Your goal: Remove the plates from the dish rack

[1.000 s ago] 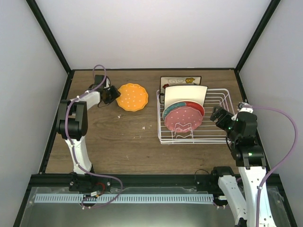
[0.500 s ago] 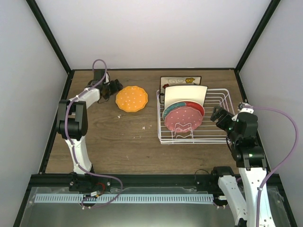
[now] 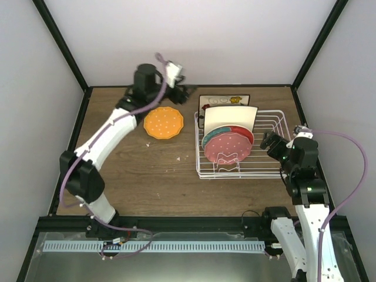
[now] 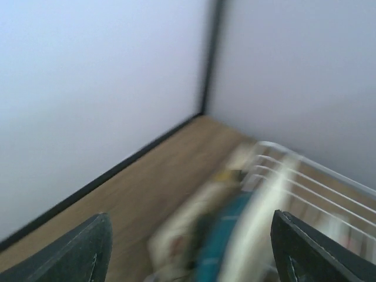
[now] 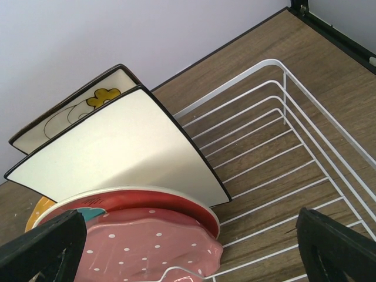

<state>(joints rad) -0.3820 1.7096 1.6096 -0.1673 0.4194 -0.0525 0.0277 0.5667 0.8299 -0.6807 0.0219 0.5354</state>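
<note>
The white wire dish rack stands right of centre. It holds the pink dotted plate in front. Behind it come the red-and-teal plate, the plain cream square plate and the floral square plate. The orange scalloped plate lies flat on the table, left of the rack. My left gripper is open and empty, raised near the rack's back left corner. Its wrist view is blurred. My right gripper is open and empty at the rack's right side, facing the plates. The blue dotted plate is out of view.
The black frame and white walls close in the wooden table at the back and sides. In the right wrist view the rack's right half holds no plates. The left arm's purple cable loops above the table.
My left arm has swung from beside the orange plate up and to the right, towards the rack's back left corner. The orange plate stays on the table. My right arm has barely moved.
</note>
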